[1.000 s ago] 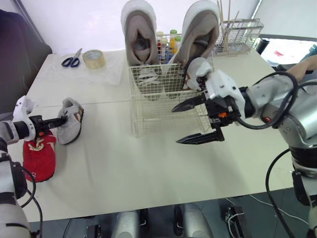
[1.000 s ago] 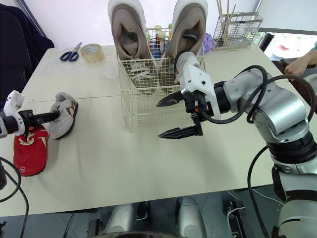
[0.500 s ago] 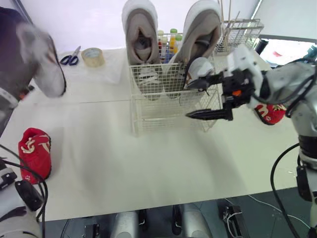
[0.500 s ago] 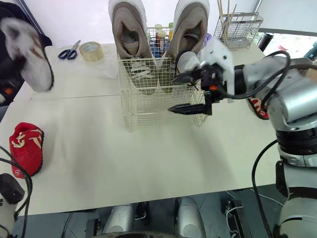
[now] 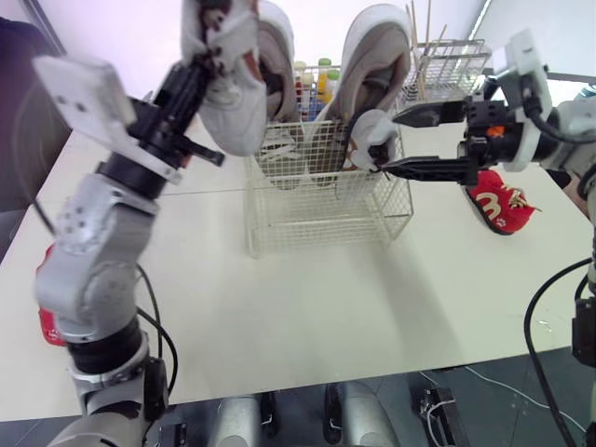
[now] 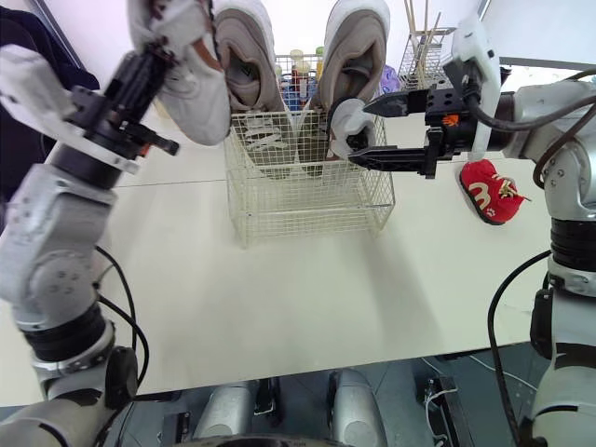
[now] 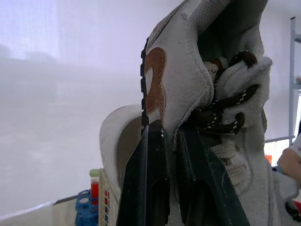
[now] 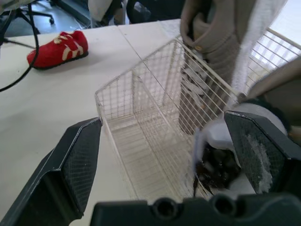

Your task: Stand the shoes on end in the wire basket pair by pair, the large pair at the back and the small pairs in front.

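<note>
a pale cream table (image 5: 307,307) stands before a white wall, with a white wire basket (image 5: 317,219) a little past its centre toward 12 o'clock. the large beige shoes (image 5: 380,51) stand on end side by side along the 12 o'clock side of the basket, openings facing forward and their upper ends well above the rim. a small white shoe (image 5: 366,138) stands on end in the basket's 3 o'clock half, just in front of the right-hand large shoe.

the left gripper (image 7: 171,141) is closed on the edge of a small grey shoe (image 5: 233,102) with a brown side patch and dark brown laces. the black fingers (image 7: 153,179) pinch the shoe's upper near its opening. the shoe is held steeply in the air above the basket's 10 o'clock corner, in front of the left-hand large shoe.

the right gripper (image 5: 391,140) comes in from 3 o'clock with its fingers spread wide, one tip above and one below the small white shoe's upper end. whether they touch it cannot be told.

a red shoe (image 5: 498,200) lies on the table at 3 o'clock of the basket, well apart from it. a second red shoe (image 8: 59,47) lies near the table's 8 o'clock edge. behind the basket at 12 o'clock stand bottles (image 5: 323,76), and at 1 o'clock a wire rack (image 5: 452,60) holds thin sticks.
</note>
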`<act>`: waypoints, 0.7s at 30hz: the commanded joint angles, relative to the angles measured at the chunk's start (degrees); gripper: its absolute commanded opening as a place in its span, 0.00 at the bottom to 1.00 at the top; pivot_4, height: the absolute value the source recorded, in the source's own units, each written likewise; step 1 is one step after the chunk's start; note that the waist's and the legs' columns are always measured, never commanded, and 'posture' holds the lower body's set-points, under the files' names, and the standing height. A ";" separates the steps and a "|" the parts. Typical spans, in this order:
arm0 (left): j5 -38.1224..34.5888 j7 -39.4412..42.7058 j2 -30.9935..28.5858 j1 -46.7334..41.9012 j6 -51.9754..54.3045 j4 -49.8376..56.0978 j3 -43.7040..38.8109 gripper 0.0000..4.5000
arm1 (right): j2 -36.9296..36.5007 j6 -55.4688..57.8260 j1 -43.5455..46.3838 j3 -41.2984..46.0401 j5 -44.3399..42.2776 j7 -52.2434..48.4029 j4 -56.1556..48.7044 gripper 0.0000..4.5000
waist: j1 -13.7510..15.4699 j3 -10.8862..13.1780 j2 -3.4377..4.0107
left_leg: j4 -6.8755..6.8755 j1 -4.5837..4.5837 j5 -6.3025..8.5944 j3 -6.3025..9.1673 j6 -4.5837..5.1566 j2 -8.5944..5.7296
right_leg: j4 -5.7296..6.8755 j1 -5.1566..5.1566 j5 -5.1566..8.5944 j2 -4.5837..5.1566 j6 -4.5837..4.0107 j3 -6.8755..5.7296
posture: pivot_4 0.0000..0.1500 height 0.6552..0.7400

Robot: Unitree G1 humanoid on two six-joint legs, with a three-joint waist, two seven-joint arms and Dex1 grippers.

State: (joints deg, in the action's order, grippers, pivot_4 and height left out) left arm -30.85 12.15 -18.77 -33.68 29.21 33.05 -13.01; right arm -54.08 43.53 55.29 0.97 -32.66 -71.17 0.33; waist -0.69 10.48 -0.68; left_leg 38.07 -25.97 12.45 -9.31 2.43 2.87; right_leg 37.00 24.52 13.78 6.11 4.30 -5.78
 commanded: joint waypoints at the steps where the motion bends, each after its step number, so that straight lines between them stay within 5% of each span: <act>1: 11.00 0.81 2.51 -1.02 -15.18 -5.75 6.34 0.04 | -3.09 1.36 0.50 2.24 -0.01 -0.01 -1.42 1.00 | 0.10 0.00 0.01 | -0.01 0.00 0.00 0.00 0.00 0.01 | 0.01 0.01 0.00 0.00 0.00 0.00 | 1.00 1.00; 11: 23.65 3.70 8.12 -1.84 -42.02 -27.83 13.48 0.04 | -8.83 8.67 -8.01 8.61 -2.95 4.09 -8.37 1.00 | 0.25 0.00 0.02 | 0.04 -0.09 0.26 0.01 0.44 -0.06 | -0.08 0.05 0.00 0.32 -0.03 -0.02 | 1.00 1.00; 21: 30.48 -0.93 13.44 0.45 -53.08 -41.00 15.08 0.04 | -9.91 11.87 -11.25 11.91 -6.35 7.18 -11.69 1.00 | 0.17 -0.02 0.04 | 0.05 -0.17 0.27 0.06 0.49 -0.05 | -0.09 0.10 0.00 0.34 -0.03 -0.06 | 1.00 1.00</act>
State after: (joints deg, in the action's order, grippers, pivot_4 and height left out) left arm -2.07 12.35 -5.60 -33.72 -21.86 -6.44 1.52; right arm -63.38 55.53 43.34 10.56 -37.94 -64.41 -10.05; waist -0.52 10.46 -0.64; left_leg 38.12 -26.14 12.72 -9.26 2.92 2.83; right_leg 36.91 24.61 13.79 6.44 4.27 -5.84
